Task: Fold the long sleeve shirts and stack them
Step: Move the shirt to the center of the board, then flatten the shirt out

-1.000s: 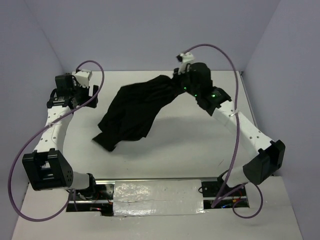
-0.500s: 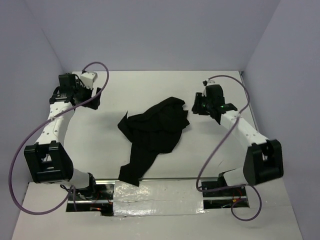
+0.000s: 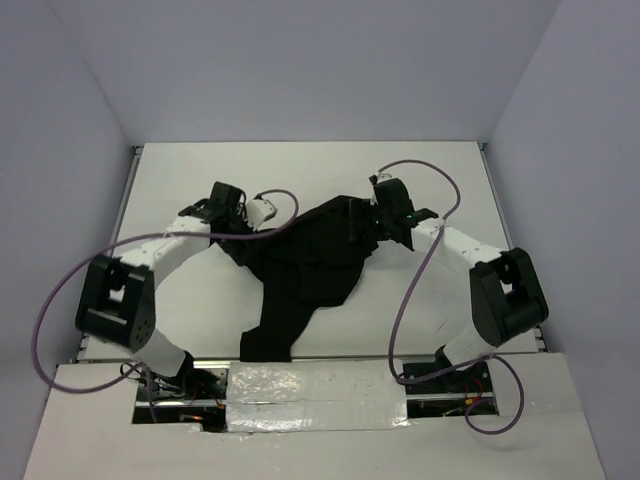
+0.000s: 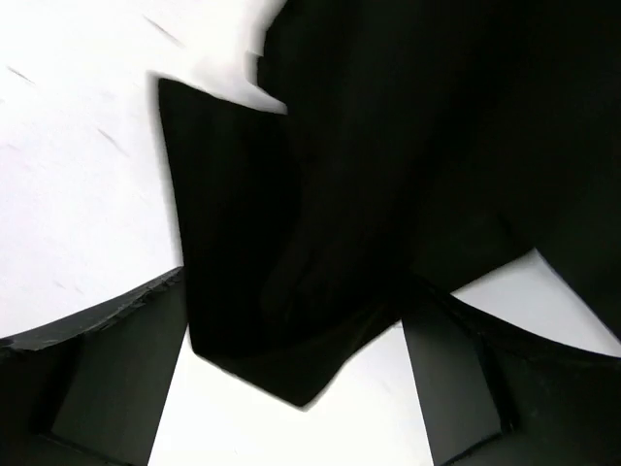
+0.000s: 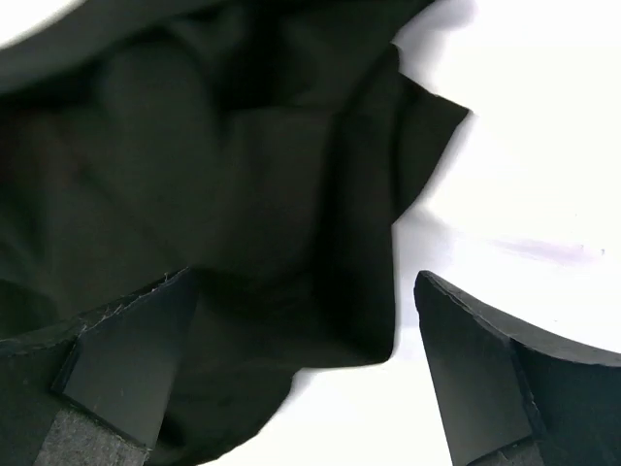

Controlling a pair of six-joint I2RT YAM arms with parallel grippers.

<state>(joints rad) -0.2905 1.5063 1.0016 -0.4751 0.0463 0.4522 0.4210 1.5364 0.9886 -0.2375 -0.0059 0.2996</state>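
Lying crumpled, black shirt [image 3: 310, 265], edges between spread left fingers [image 4: 107, 379] and right fingers [image 5: 121, 364]

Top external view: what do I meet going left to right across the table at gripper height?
First the left gripper, open → black shirt, crumpled → right gripper, open.

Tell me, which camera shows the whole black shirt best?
The top external view: the whole crumpled shirt shows there, outline and all. Each wrist view shows only a close patch of its dark fabric.
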